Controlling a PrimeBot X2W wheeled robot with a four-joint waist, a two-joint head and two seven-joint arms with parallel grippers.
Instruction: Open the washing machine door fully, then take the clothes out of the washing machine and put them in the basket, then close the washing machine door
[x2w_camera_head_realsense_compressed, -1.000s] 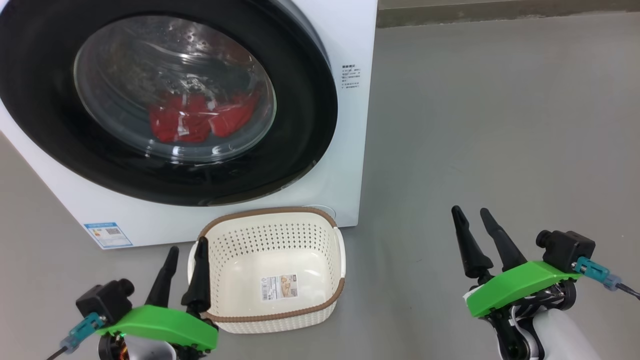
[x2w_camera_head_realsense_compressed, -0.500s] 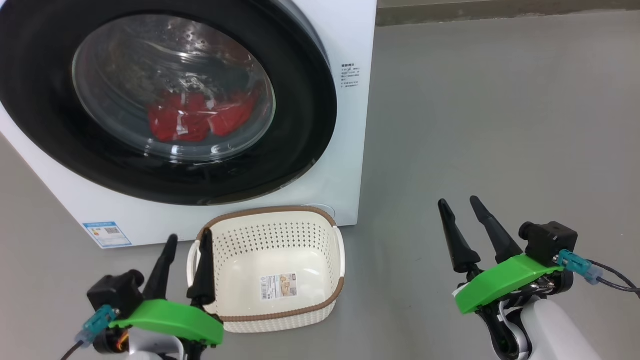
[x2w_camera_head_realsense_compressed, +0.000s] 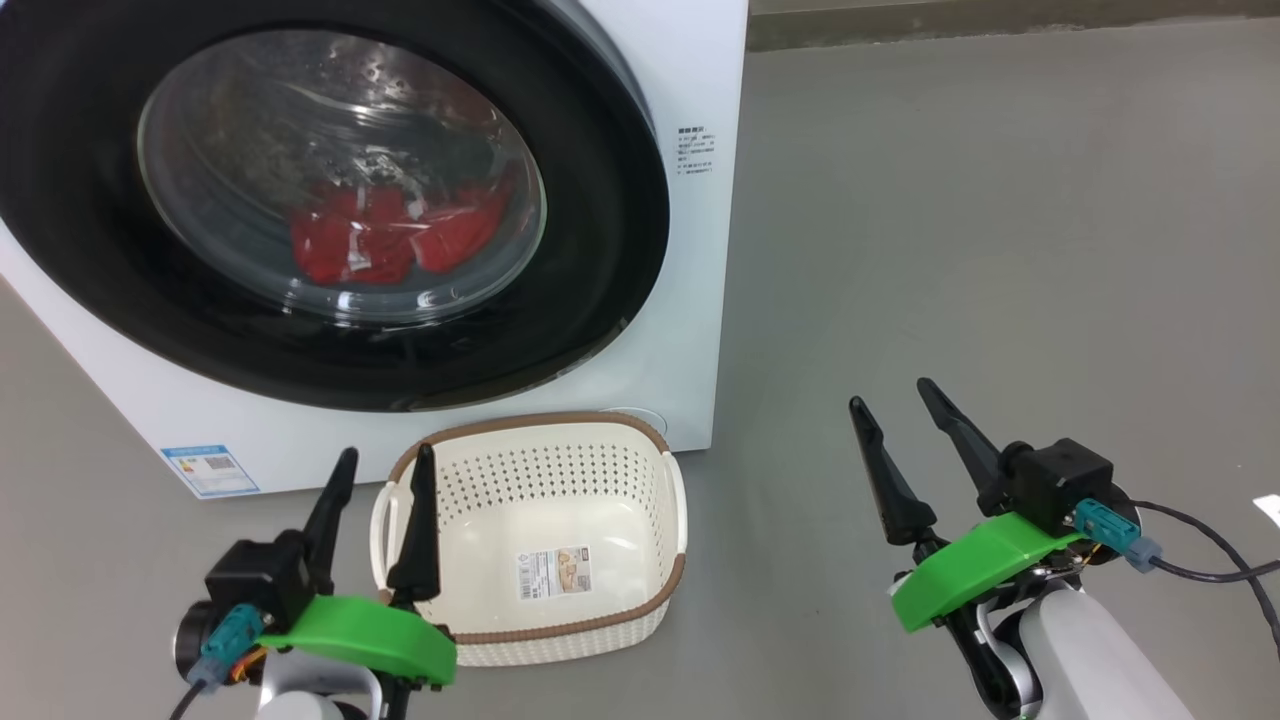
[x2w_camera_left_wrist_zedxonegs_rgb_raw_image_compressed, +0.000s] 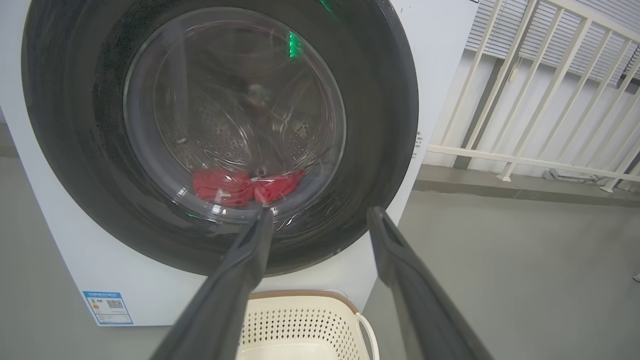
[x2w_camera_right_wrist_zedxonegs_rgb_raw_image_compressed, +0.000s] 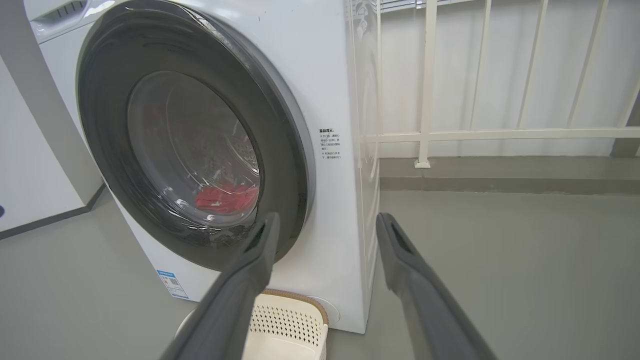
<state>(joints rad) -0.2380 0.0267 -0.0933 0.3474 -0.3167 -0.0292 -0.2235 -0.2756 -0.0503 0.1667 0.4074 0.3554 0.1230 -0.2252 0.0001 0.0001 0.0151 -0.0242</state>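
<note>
While the washing machine door (x2w_camera_head_realsense_compressed: 620, 250) sits closed against the white front of the washing machine (x2w_camera_head_realsense_compressed: 700, 100), the clothes (x2w_camera_head_realsense_compressed: 390, 240) lie inside, a red heap with white flecks seen low through the glass bowl. A small blue label (x2w_camera_head_realsense_compressed: 210, 470) is fixed at the machine's lower left corner.

The basket (x2w_camera_head_realsense_compressed: 540, 425) stands on the grey floor (x2w_camera_head_realsense_compressed: 1000, 200) just in front of the machine, below the door, upright and holding no garments. A paper label (x2w_camera_head_realsense_compressed: 553, 572) shows on its bottom.

Left gripper (x2w_camera_head_realsense_compressed: 386, 453): raised well above the basket's level, in front of the door, fingers pointing toward the machine, jaws parted and holding nothing. One finger crosses the basket's left handle in the head view; it does not touch it.

Right gripper (x2w_camera_head_realsense_compressed: 890, 392): over bare floor, well apart from basket and machine, jaws likewise parted and empty.

A white railing (x2w_camera_right_wrist_zedxonegs_rgb_raw_image_compressed: 500, 134) runs behind the machine.
</note>
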